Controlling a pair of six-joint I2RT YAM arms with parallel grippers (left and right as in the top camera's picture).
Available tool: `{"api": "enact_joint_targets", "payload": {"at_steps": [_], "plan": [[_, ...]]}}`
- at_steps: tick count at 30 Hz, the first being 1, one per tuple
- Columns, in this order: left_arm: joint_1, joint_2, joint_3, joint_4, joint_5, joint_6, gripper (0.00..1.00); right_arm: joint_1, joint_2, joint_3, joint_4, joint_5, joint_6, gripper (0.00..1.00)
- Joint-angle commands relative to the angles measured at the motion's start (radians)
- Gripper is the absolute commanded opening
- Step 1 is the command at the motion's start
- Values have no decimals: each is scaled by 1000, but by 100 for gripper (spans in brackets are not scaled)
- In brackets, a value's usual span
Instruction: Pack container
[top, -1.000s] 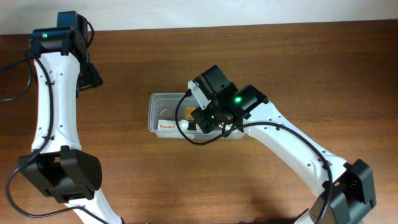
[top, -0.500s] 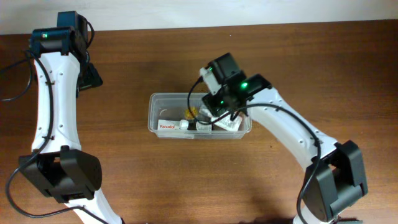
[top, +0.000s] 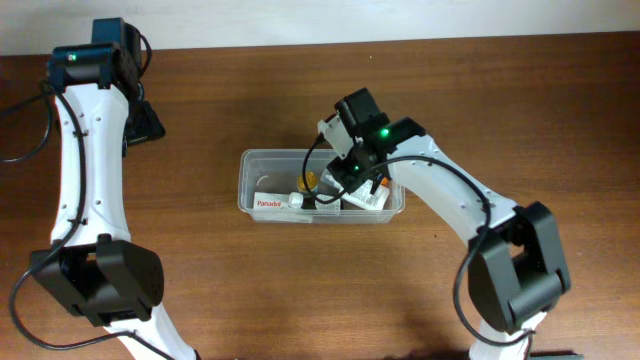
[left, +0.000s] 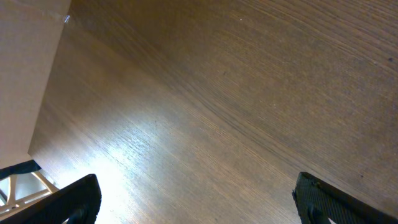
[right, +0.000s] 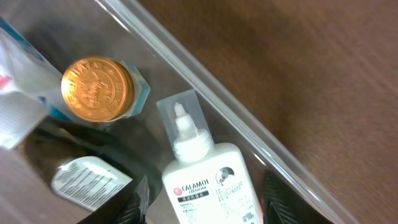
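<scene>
The right gripper (right: 207, 191) is coming down above the container (top: 248, 168), its jaws standing part-way apart over a white lotion bottle (right: 208, 177). The wrist view shows the bottle lying beneath the fingers. A thin gap seems to show on the left of the frame, and the bottle is not yet grasped. The left gripper (left: 196, 193) sits in the upper left of the overhead frame, well apart from the work, its jaws spread wide with nothing between them and only bare desk (top: 500, 100) beneath.

The container lies at the middle of the overhead frame, its long side running left to right, and it already holds several things. A red-and-white box (top: 268, 203) lies along its lower left wall, and a gold-lidded jar (right: 97, 89) stands near the middle. A dark bottle (right: 90, 180) with a pale label lies beside the jar, and the white bottle is by the wall at the right of the wrist view.

By my reading the empty right gripper is coming down to pick up the white bottle. No loose item shows on the desk outside the container in the overhead view, though the arms hide some of it. What comes next is to open the right gripper, lower it round the white bottle and grasp it.
</scene>
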Motion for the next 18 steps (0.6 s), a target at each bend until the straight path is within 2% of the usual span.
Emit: {"api": "enact_joint_targets", "payload": {"at_steps": [1,8,18], "plan": [[0,-7,3,-1,-14,-6,99,7,56,-3,11,-16,-22,51],[0,-7,3,-1,-14,-6,99,7,136,-3,48,-19,-22,50],[0,-7,3,-1,-14,-6,99,8,146,-3,114,-20,-22,52]]}}
